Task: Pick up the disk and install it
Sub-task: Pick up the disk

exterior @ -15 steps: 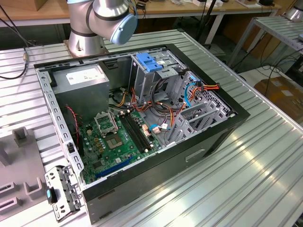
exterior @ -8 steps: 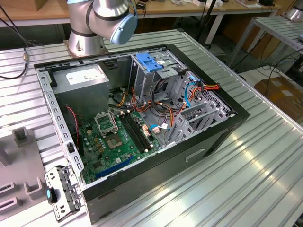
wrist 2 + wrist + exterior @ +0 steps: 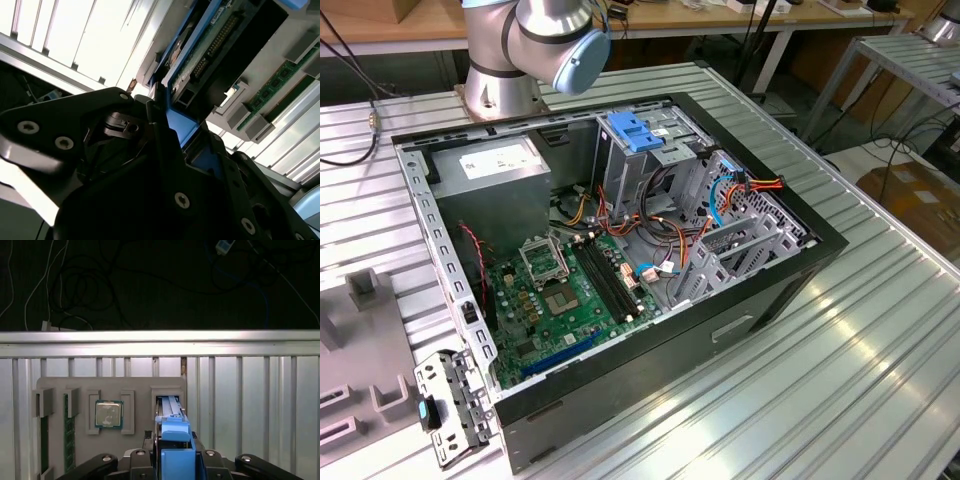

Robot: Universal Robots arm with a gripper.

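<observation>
Exterior view, case: The open computer case [image 3: 650, 385] lay on its side on the ribbed tabletop [image 3: 840, 380], with its interior facing up so that parts could be reached from above.
Exterior view, drive cage: A pale blue bracket [image 3: 635, 132] sat on top of the metal bays at the far end of the case, apart from the motherboard [image 3: 560, 300].
Exterior view, arm: The arm [image 3: 555, 40] was mounted on the tabletop just behind the case. A grey tray [image 3: 360, 340] lay at the exterior view's left.
Second wrist view, disk: The disk [image 3: 215, 40] showed its circuit-board face and connector. Its bright blue rail ran down into the claw [image 3: 180, 125].
Second wrist view, surroundings: Green memory sticks [image 3: 280, 85] stood in holders just beside the disk.
First wrist view, disk position: The disk [image 3: 172, 412] stood on edge in a pocket of the grey tray [image 3: 140, 385]. This pose left its blue end tab exposed for gripping.
First wrist view, claw state: The claw [image 3: 177, 440] was judged to be clamped on the disk, with a finger against either side of the blue end.
First wrist view, neighbours: A processor [image 3: 108, 415] lay flat in its own recess. Each part was kept apart in a fixed place.
Progress: The disk was gripped but seemingly not yet lifted from its pocket.
</observation>
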